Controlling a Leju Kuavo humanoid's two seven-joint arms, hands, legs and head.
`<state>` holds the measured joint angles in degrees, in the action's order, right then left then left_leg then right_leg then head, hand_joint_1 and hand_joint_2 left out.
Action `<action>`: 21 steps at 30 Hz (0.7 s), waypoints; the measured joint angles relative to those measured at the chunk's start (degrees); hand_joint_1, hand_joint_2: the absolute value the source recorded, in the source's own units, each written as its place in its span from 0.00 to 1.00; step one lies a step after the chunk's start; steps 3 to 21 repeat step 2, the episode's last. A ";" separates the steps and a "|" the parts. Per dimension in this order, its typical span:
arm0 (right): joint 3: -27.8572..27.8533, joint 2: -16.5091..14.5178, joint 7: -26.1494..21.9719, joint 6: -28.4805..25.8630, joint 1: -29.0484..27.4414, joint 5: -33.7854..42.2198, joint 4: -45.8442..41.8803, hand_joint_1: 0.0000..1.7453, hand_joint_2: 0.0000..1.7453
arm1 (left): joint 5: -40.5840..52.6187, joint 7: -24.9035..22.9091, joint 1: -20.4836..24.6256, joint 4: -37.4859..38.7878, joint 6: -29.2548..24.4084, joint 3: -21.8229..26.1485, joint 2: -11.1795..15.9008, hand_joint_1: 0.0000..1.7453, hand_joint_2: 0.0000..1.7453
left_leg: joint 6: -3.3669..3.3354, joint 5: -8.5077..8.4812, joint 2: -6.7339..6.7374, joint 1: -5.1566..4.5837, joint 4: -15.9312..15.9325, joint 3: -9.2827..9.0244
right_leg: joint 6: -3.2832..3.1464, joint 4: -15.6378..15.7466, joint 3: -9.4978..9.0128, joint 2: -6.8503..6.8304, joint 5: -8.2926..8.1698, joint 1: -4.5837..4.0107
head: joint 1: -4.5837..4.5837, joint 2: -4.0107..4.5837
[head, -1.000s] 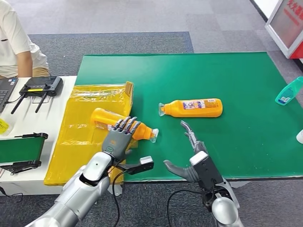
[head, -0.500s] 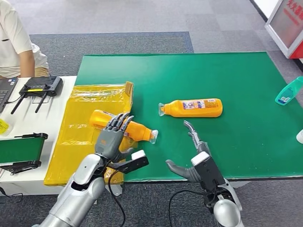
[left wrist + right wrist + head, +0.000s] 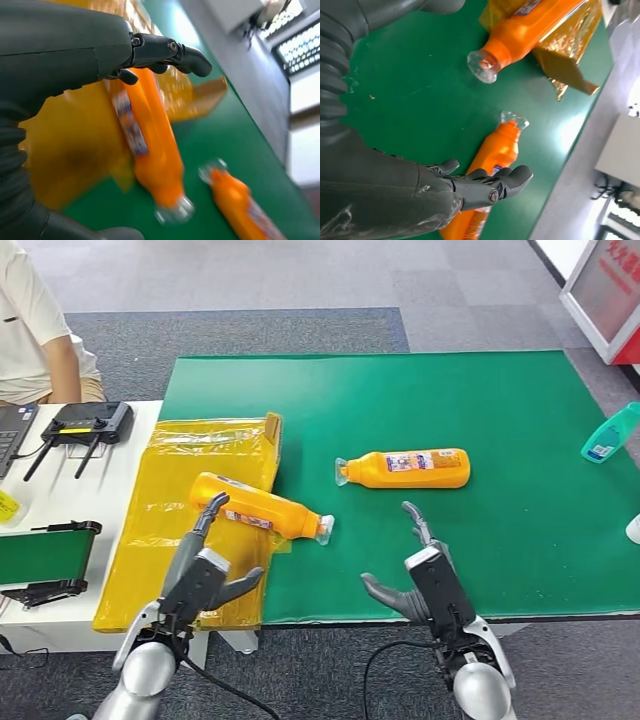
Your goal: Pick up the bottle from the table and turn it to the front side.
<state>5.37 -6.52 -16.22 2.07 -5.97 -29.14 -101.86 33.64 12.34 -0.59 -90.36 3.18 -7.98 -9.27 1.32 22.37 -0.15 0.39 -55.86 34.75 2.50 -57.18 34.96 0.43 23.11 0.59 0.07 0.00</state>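
Green matting [image 3: 490, 410] covers the table, and I see one orange bottle [image 3: 256, 508] lying half on the yellow bag [image 3: 181, 465] across its right edge. My left hand [image 3: 202, 575] hovers just short of it, fingers apart and empty, touching nothing as far as I can tell. My right hand [image 3: 419, 575] is spread open at the front edge, near the second bottle [image 3: 407, 468].

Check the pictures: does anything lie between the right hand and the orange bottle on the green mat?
Nothing visible does. The open right hand hovers short of the orange bottle, with bare green mat between them.

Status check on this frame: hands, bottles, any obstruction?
Left hand open. Right hand open. Both orange bottles lying flat, ungrasped. Nothing blocking.
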 joint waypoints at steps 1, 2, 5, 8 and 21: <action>-0.36 -0.48 1.09 0.15 0.01 0.06 -0.08 0.00 1.00 | -8.15 -0.01 -1.28 -1.44 3.60 1.44 -0.81 0.00 1.00 | 0.00 0.00 0.00 0.00 0.00 0.00 | 0.00 0.00 0.00 0.00 0.00 0.00 | -0.01 0.00; -0.55 -0.72 1.60 0.22 0.01 0.11 -0.12 0.00 1.00 | -12.54 -0.02 -1.94 -2.18 5.60 2.21 -1.25 0.00 1.00 | 0.00 0.00 0.00 0.00 0.00 0.00 | 0.00 0.00 0.01 0.00 0.00 0.00 | -0.01 0.00; -0.55 -0.72 1.60 0.22 0.01 0.11 -0.12 0.00 1.00 | -12.54 -0.02 -1.94 -2.18 5.60 2.21 -1.25 0.00 1.00 | 0.00 0.00 0.00 0.00 0.00 0.00 | 0.00 0.00 0.01 0.00 0.00 0.00 | -0.01 0.00; -0.55 -0.72 1.60 0.22 0.01 0.11 -0.12 0.00 1.00 | -12.54 -0.02 -1.94 -2.18 5.60 2.21 -1.25 0.00 1.00 | 0.00 0.00 0.00 0.00 0.00 0.00 | 0.00 0.00 0.01 0.00 0.00 0.00 | -0.01 0.00; -0.55 -0.72 1.60 0.22 0.01 0.11 -0.12 0.00 1.00 | -12.54 -0.02 -1.94 -2.18 5.60 2.21 -1.25 0.00 1.00 | 0.00 0.00 0.00 0.00 0.00 0.00 | 0.00 0.00 0.01 0.00 0.00 0.00 | -0.01 0.00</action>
